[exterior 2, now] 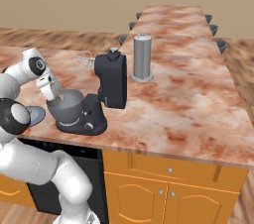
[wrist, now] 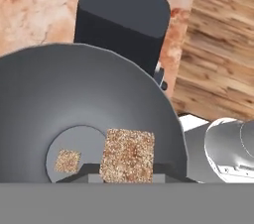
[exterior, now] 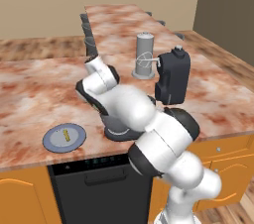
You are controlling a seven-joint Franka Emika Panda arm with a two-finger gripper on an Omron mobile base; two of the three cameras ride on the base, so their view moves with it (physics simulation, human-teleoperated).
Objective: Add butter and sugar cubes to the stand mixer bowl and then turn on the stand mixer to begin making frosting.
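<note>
A kitchen: marble-patterned counter point(exterior: 34, 94), orange cabinets point(exterior 2: 163, 188), a dishwasher point(exterior: 99, 183) and a stand mixer point(exterior 2: 106, 94).

You have a marbled counter point(exterior: 30, 94) carrying the stand mixer point(exterior 2: 101, 96) near its front edge, a round plate point(exterior: 74, 141) to the mixer's left, and a tall grey cylinder point(exterior 2: 142, 57) standing upright behind the mixer, farther back on the counter.

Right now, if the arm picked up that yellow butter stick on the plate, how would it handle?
The butter looks small and thin, so probably light. It lies flat on the plate, so it is unlikely to roll. Being butter, it may be soft and slippery.
</note>
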